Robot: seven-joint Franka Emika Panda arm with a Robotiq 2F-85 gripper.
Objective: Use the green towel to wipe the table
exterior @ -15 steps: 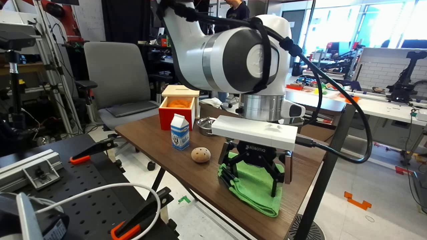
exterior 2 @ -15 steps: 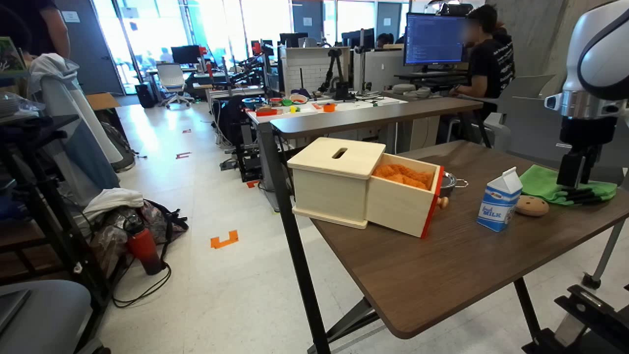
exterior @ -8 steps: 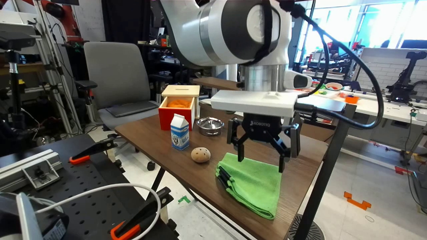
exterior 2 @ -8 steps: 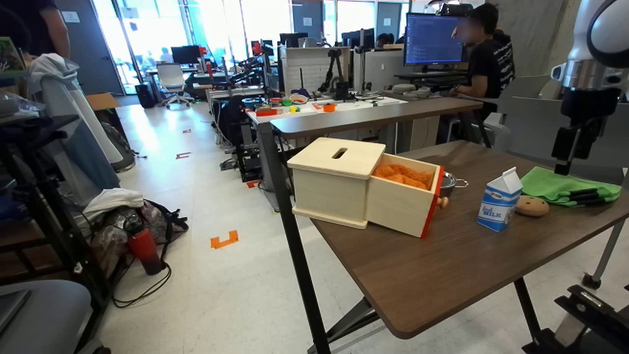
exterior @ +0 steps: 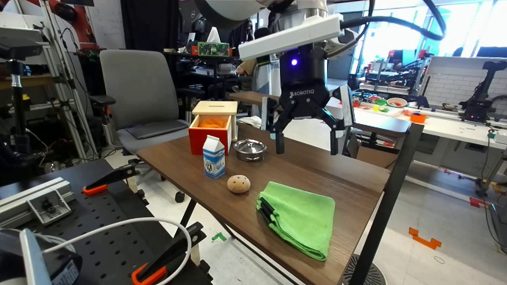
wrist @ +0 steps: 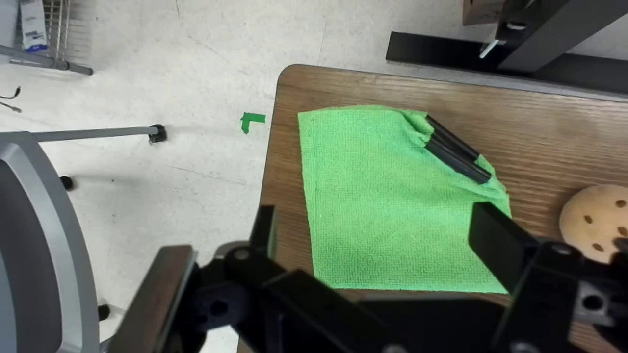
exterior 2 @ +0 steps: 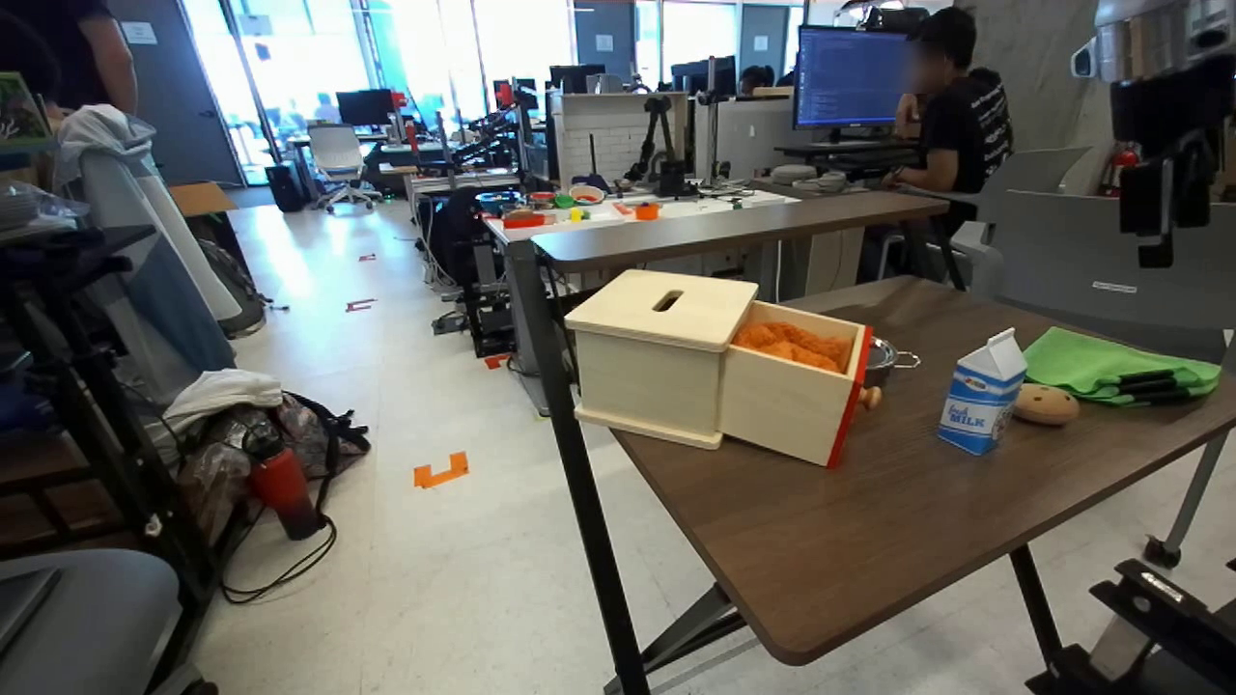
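above the table [exterior: 285,168], the gripper [exterior: 307,144] hangs well apart from the green towel [exterior: 303,217], its fingers [exterior: 334,143] spread wide with nothing between them. a second ago they were down at the towel; now they are up and it has stayed behind, folded flat near the table's corner, two black sticks [wrist: 456,157] at its edge and a toy potato [exterior: 238,184] near it. so nothing is being wiped: either the job is over, or a fresh grip is needed. i can't tell which.
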